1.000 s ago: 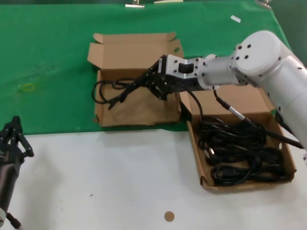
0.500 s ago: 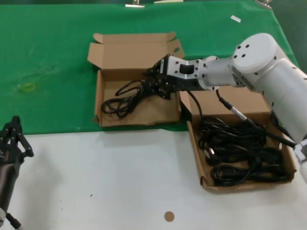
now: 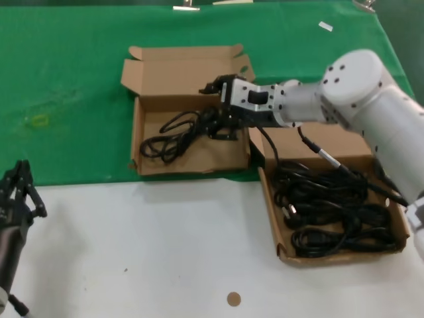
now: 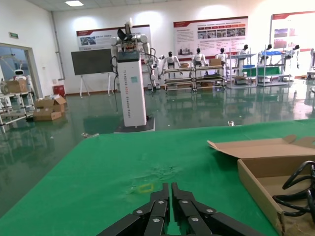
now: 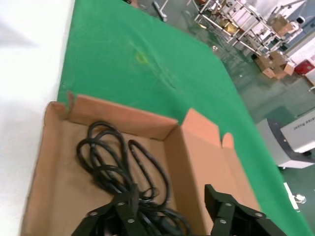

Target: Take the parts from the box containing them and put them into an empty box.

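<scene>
One coiled black cable lies in the left cardboard box, the one called the empty box. My right gripper hovers over that box's right side, open, with nothing held. In the right wrist view its fingers spread above the cable, over the box's tray and its lid. The remaining parts form a tangled black mass in the right box. My left gripper is parked at the near left, shut.
Only the right box straddles the edge between green cloth and white tabletop. A small brown disc lies on the white surface near the front. In the left wrist view, the left box's wall shows with its cable.
The right gripper lowered the cable into the left box and opened, letting it go; the cable now rests on the box floor. The left arm has stayed still.
</scene>
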`<state>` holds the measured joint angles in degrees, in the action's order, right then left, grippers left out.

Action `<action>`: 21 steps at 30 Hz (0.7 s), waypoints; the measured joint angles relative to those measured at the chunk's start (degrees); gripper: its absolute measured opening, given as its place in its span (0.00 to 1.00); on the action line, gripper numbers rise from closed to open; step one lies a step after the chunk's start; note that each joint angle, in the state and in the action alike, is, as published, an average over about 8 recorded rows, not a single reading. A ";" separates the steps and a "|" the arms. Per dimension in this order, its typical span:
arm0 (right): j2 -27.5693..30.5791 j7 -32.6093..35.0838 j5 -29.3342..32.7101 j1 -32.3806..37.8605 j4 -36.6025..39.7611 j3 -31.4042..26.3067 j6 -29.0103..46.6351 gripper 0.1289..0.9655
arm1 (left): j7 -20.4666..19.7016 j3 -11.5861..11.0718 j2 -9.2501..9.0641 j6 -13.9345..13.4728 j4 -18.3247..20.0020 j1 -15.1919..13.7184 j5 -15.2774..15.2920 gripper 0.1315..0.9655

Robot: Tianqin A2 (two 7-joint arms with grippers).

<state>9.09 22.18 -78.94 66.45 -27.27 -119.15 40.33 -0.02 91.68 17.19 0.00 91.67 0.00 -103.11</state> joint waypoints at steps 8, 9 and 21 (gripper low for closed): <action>0.63 -1.72 -1.86 -5.13 -4.97 2.12 -3.11 0.47 | 0.00 0.00 0.00 0.00 0.00 0.00 0.00 0.06; 0.73 -2.01 -2.17 -5.98 -5.79 2.47 -3.63 0.47 | 0.00 0.00 0.00 0.00 0.00 0.00 0.00 0.07; 2.04 -5.59 -6.08 -16.71 -16.20 6.91 -10.14 0.79 | 0.00 0.00 0.00 0.00 0.00 0.00 -0.01 0.24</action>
<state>11.13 16.59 -85.02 49.74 -43.46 -112.24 30.20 -0.02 91.68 17.19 0.00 91.67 0.00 -103.12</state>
